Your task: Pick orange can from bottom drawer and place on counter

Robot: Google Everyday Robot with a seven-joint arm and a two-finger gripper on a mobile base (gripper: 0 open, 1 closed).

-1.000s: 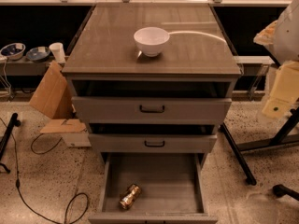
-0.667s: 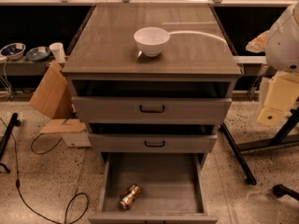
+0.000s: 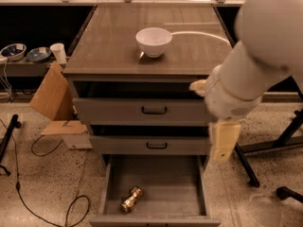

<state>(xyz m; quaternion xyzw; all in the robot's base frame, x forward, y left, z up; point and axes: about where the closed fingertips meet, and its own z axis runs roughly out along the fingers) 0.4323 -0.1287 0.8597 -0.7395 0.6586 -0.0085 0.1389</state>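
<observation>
The orange can (image 3: 132, 198) lies on its side on the floor of the open bottom drawer (image 3: 166, 182), towards the front left. The counter (image 3: 109, 48) tops the cabinet and carries a white bowl (image 3: 154, 41). My white arm fills the upper right of the camera view. The gripper (image 3: 224, 143) hangs down at the cabinet's right edge, level with the middle drawer front. It is above and to the right of the can and holds nothing that shows.
Two grey drawer fronts with black handles (image 3: 154, 110) (image 3: 156, 146) stand slightly pulled out above the bottom drawer. Cardboard pieces (image 3: 49, 92) and cables (image 3: 47, 148) lie on the floor at left. Black stand legs (image 3: 284, 141) are at right.
My arm has swung in from the right edge towards the cabinet. It now covers the counter's right corner, and the gripper hangs lower beside the drawers. The can has not moved.
</observation>
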